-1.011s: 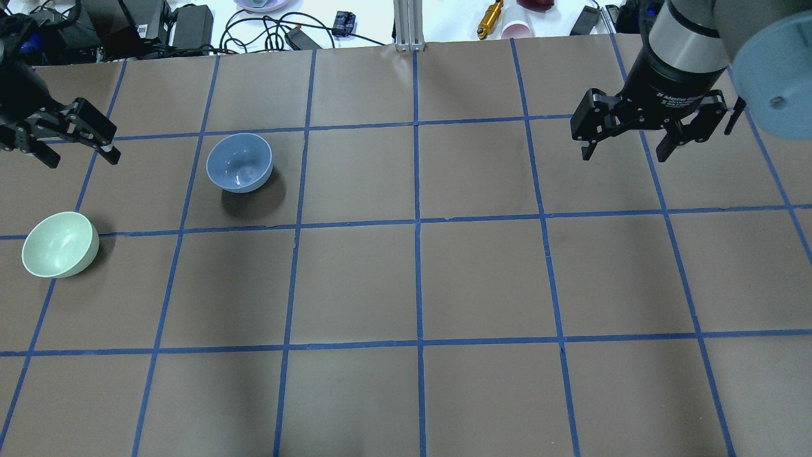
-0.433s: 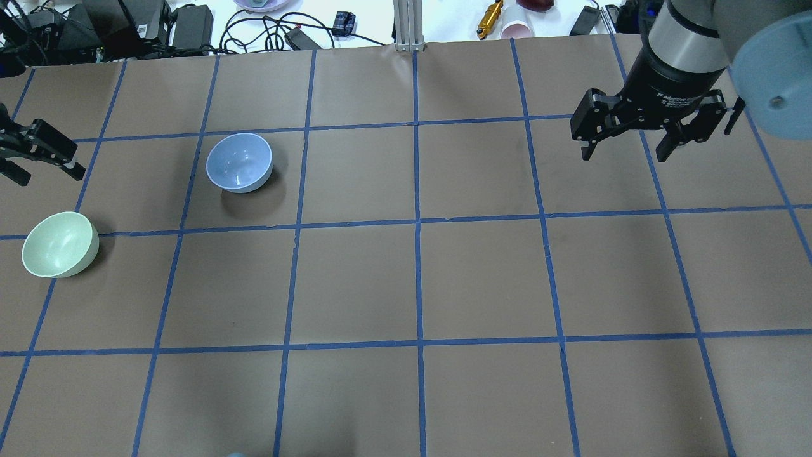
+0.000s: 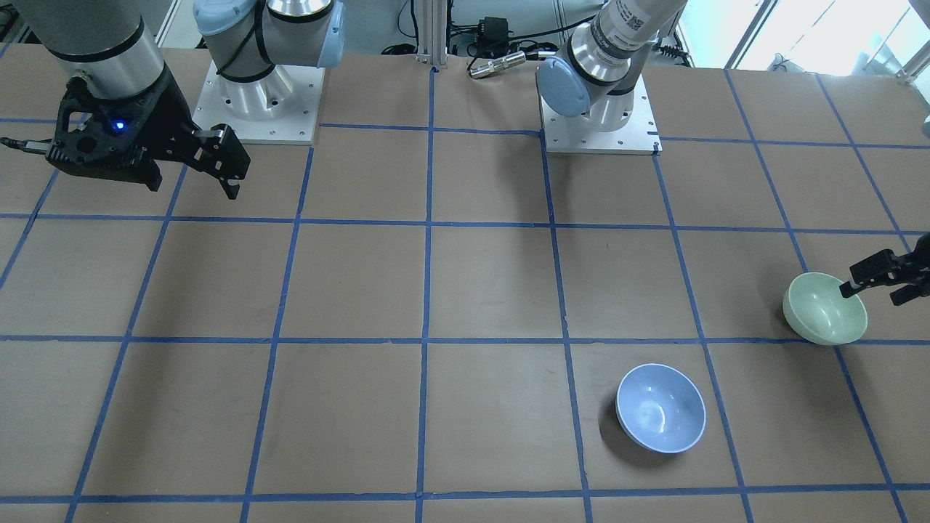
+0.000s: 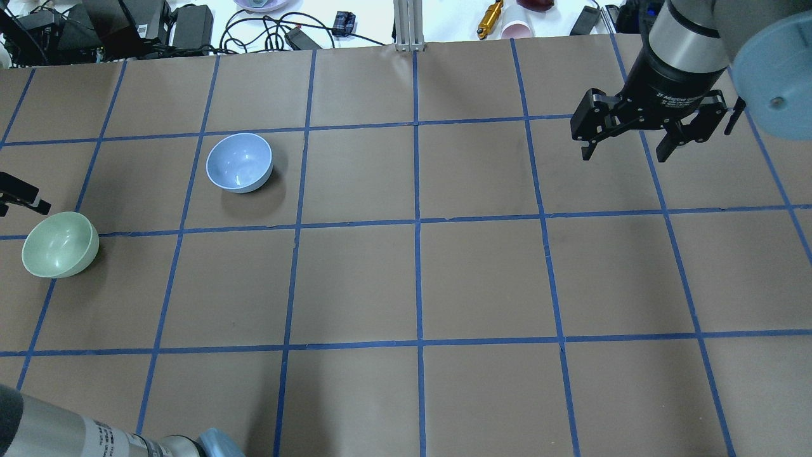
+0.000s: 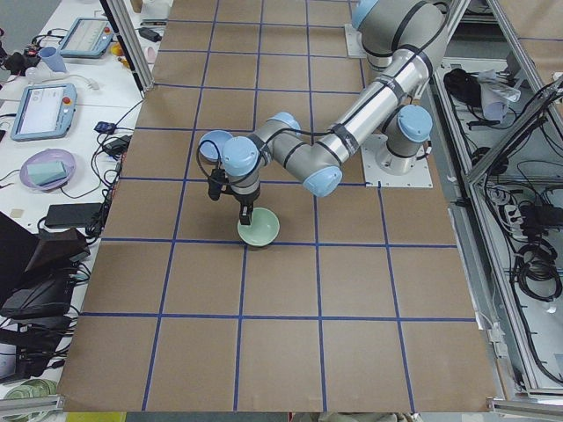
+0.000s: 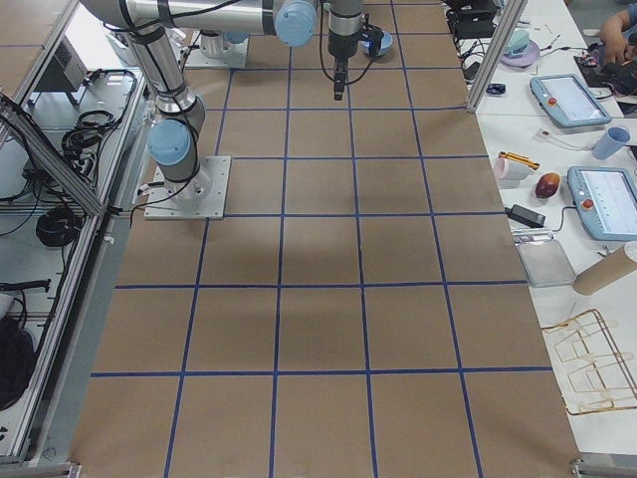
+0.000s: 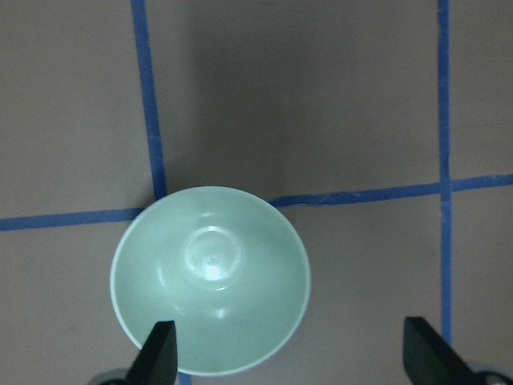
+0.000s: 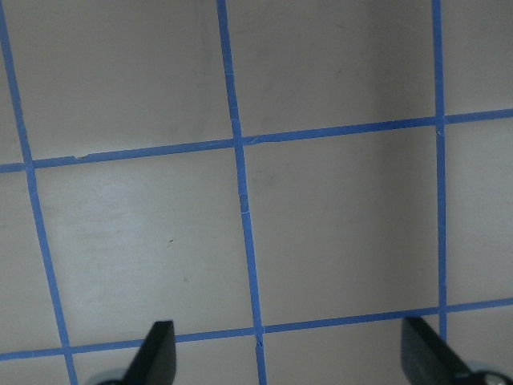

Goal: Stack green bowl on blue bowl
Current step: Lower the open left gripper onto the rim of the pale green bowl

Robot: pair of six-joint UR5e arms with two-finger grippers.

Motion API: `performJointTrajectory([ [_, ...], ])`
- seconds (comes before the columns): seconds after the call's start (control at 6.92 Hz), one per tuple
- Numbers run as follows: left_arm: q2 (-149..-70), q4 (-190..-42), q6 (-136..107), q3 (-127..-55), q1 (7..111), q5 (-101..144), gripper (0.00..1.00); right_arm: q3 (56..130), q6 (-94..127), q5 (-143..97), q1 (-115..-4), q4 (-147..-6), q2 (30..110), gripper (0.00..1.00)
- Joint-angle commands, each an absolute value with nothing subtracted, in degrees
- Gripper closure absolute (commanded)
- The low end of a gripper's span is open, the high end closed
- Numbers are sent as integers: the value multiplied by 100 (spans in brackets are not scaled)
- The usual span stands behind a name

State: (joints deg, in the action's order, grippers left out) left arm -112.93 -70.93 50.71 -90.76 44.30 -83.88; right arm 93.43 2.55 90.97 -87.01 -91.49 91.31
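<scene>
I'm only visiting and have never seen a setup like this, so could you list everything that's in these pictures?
Table: one, brown paper with a blue tape grid, shows in every view.
Green bowl: one, pale mint, upright near the table's left edge in the overhead view.
Blue bowl: one, pale blue, upright, apart from the green bowl and farther in.
Cables and power bricks: several, black, beyond the table's far edge.
Gold cylinder: one, on that same strip, beside a pink cup.
Screen pads: two, grey-blue, on the side bench.
Left gripper: one, black, open, over the green bowl.
Right gripper: one, black, open, above bare table.
</scene>
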Motion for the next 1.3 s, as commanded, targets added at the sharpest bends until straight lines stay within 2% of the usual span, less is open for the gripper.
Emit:
performJointTrajectory([
  [0.0, -11811, -6680, 5588, -9070, 4019, -8070, 0, 9351, 255, 9097, -8701, -9149, 9132, 0],
  [0.58, -12215, -6470, 5967, -9097, 3911, -8007, 0, 9343, 255, 9088, -8701, -9149, 9132, 0],
  [1.16, -12296, -6469, 6179, -9228, 3850, -8095, 0, 9343, 255, 9097, -8701, -9149, 9132, 0],
])
